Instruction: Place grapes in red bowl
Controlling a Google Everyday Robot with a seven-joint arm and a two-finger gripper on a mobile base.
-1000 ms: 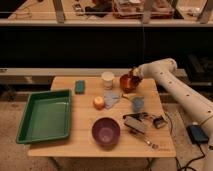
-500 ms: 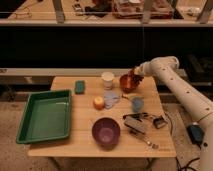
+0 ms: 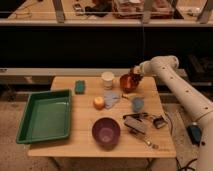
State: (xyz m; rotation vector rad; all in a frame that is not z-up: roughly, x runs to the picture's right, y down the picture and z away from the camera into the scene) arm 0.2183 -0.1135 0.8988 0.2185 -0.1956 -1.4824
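Centrally, toward upper right, the gripper [image 3: 134, 73] hangs over the red bowl [image 3: 128, 84], dark grapes [image 3: 133, 78] at its tip. Left lies a green tray [image 3: 45, 115]; a purple bowl [image 3: 106, 131] sits low on the wooden table [image 3: 80, 142].

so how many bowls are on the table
2: the red bowl at the back right, with the gripper over it, and a purple bowl near the front edge.
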